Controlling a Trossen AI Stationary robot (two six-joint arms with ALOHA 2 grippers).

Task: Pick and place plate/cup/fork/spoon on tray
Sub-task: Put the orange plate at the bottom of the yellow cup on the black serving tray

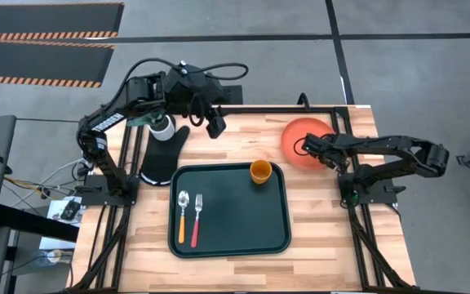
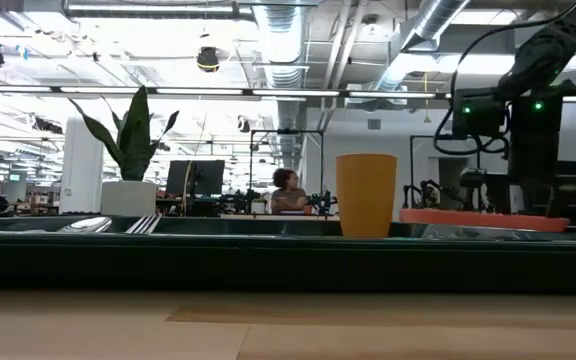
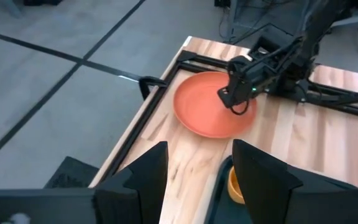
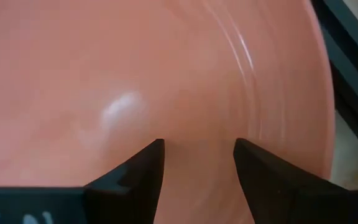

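The orange-red plate [image 1: 294,144] lies on the table's far right, beside the tray [image 1: 229,237]; it also shows in the left wrist view [image 3: 201,109] and the low view [image 2: 483,218]. My right gripper [image 1: 305,148] is open, fingers pointing down over the plate's inside [image 4: 135,74]. The orange cup [image 1: 260,171] stands upright in the tray's far right corner. The spoon [image 1: 183,214] and the fork [image 1: 198,216] lie side by side on the tray's left part. My left gripper [image 1: 216,124] is open and empty, raised over the table's far left. My right gripper stands with its two open fingers [image 4: 138,168] just over the plate's flat inside [image 4: 194,124], near the rim on the right arm's side. I cannot tell whether the tips touch the plate. The plate lies on the table.
A white pot with a green plant [image 1: 162,126] stands at the far left, next to a black glove-shaped mat [image 1: 163,159]. Bare wood shows to the right of the tray and along the near edge. A person [image 2: 286,190] sits in the room beyond.
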